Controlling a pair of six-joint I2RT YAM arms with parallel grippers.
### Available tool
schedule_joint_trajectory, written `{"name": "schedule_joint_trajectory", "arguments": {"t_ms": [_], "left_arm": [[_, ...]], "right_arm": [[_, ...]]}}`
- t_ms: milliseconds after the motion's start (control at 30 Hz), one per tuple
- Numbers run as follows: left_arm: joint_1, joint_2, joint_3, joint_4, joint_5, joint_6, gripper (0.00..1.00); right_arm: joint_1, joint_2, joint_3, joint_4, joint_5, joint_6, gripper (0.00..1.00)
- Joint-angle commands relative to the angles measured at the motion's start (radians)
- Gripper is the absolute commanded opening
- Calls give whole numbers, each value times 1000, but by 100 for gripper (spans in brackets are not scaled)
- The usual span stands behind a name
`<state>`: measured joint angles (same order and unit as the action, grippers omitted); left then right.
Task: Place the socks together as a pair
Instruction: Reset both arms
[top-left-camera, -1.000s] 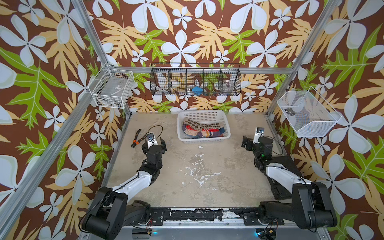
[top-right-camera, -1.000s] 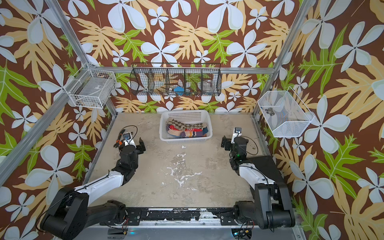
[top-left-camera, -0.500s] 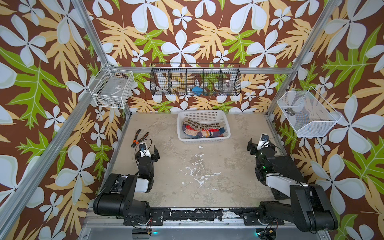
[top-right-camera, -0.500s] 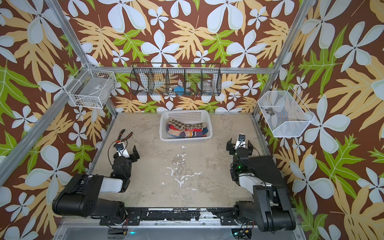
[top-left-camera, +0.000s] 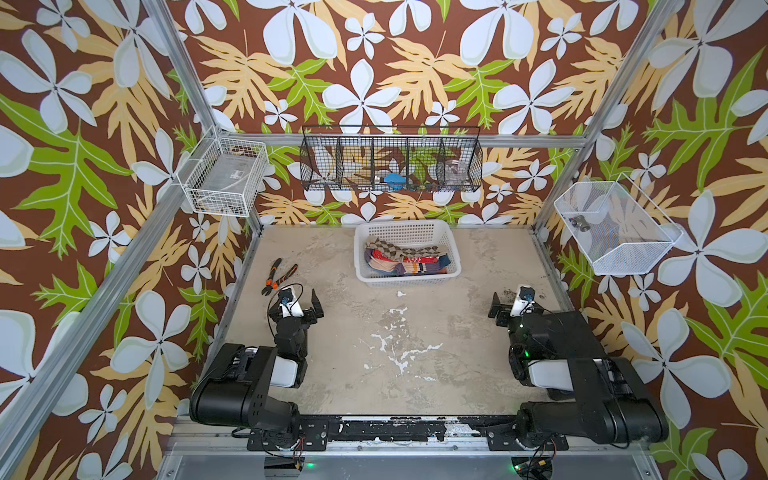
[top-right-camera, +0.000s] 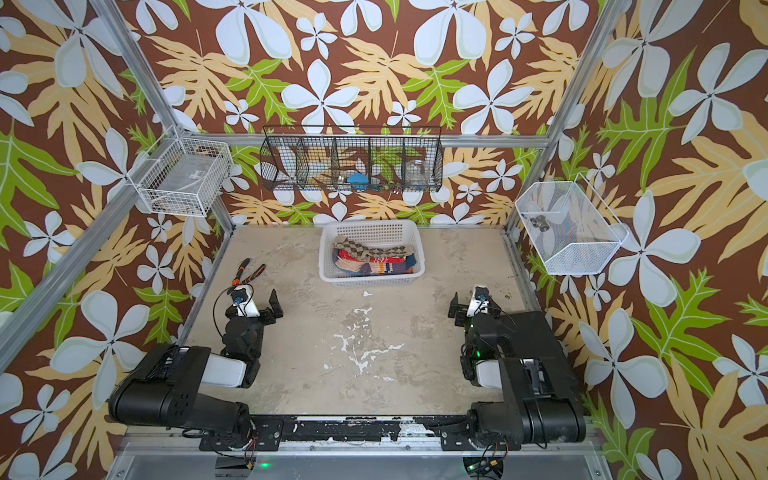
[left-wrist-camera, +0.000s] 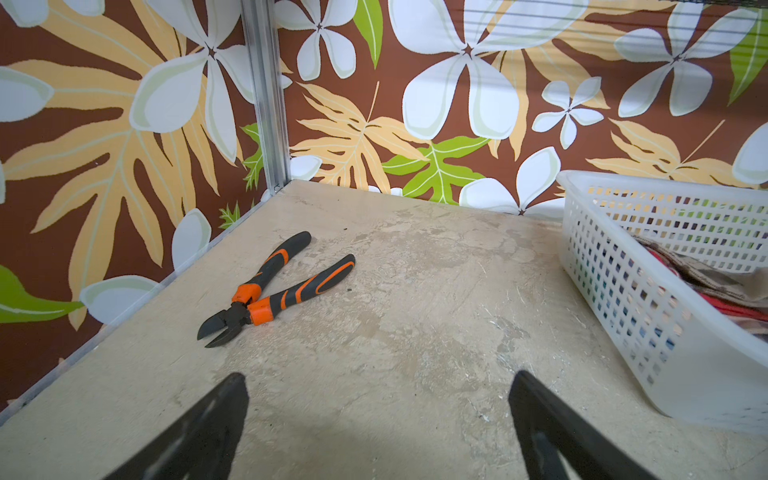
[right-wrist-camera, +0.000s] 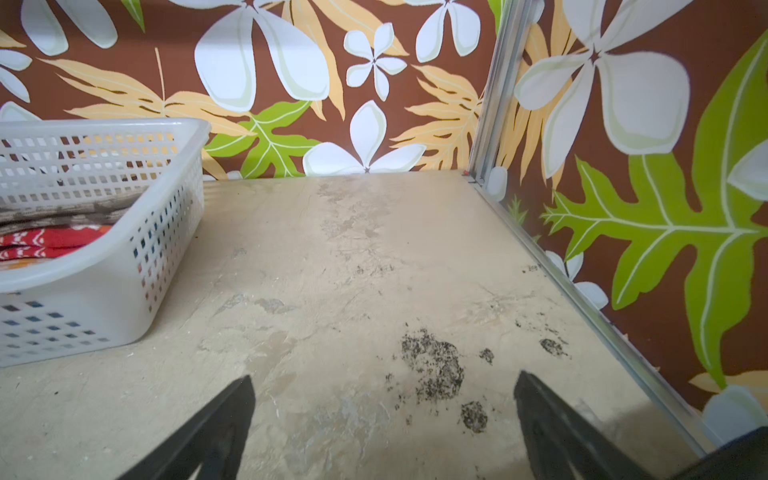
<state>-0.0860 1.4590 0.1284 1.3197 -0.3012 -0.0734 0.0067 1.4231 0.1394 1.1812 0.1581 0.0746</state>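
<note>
Two hands, both spread wide and empty. In both top views the left hand (top-left-camera: 295, 301) sits left of centre and the right hand (top-left-camera: 515, 303) right of centre, each low over the bare bench (top-left-camera: 395, 353), with only bench showing between their dark fingers in the wrist views. Just up and left of the left hand lies a pair of orange-handled cutters (top-left-camera: 278, 276), which I'd say has no part in this job. Further out, in the upper middle of the frame, stands the white basket (top-left-camera: 409, 280), and the socks (top-left-camera: 405, 259) are all heaped inside it, well apart from either hand. They look like light, limp knitwear that will drape and stretch rather than hold a shape, and they are neither fragile nor slippery. A brown argyle one (top-left-camera: 384, 247) lies on top toward the upper left of the heap, striped ones show toward the right, and a red patterned one (right-wrist-camera: 54, 241) peeks out lower down. I'd pinch a raised fold or a cuff on the top layer, shallow enough to catch a single sock. The basket looks light, so a snagged sock could drag it along.
</note>
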Motion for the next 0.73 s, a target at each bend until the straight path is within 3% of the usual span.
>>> {"name": "schedule_joint_trajectory", "arguments": {"t_ms": [0,100,333,700], "left_arm": [[1,0,4,26,7,6,100],[-1,0,4,26,6,7,100],[-11,3,5,28,-18,15,100],[-12,1,5,27,-18,15,100]], "right_arm": [[0,53,13,150,-19,13,100],[0,88,-20,246,-31,6,100],[3,82,4,199,-20,5,100],[4,84,22,169,-112,-28,100]]}}
